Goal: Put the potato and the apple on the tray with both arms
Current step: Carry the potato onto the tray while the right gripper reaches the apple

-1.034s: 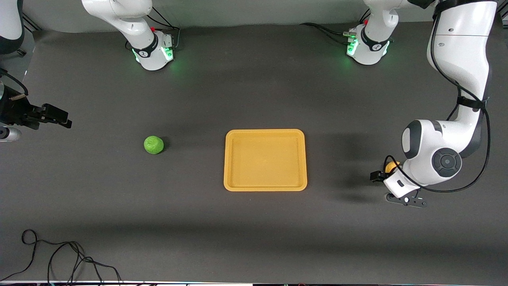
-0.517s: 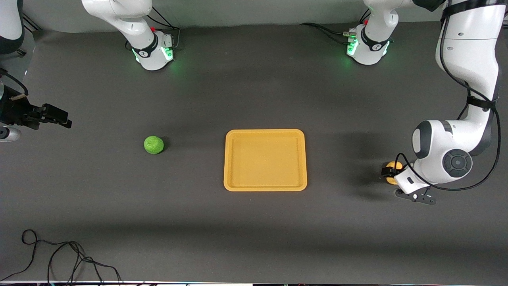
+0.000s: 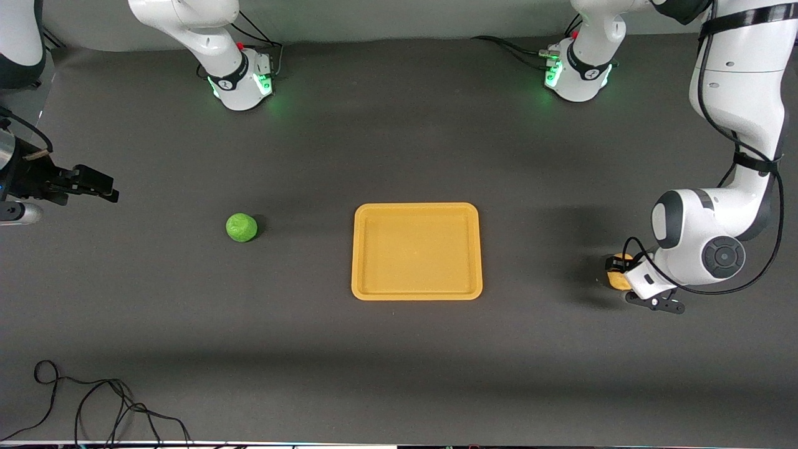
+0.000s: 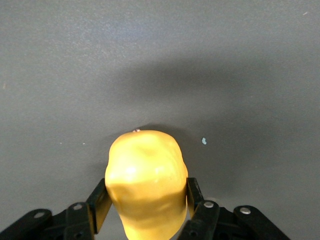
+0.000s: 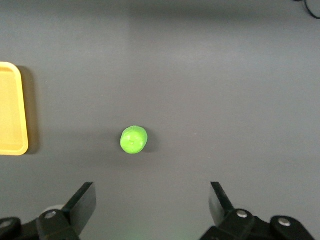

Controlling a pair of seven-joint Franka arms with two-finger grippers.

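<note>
Left tool [image 3: 614, 272], front view: low at the left arm's end of the desk [image 3: 399, 362], fingers around potato [image 3: 617, 279].
Right tool [image 3: 93, 184], front view: raised over the right arm's end.
Apple [image 3: 241, 227]: on desk, well apart from tray [image 3: 416, 293].
Left wrist view: fingers [image 4: 100, 202] flank potato [image 4: 145, 182], touching both sides.
Right wrist view: right tool [image 5: 152, 205] spread wide above apple [image 5: 133, 140]; tray [image 5: 10, 112] edge visible.
</note>
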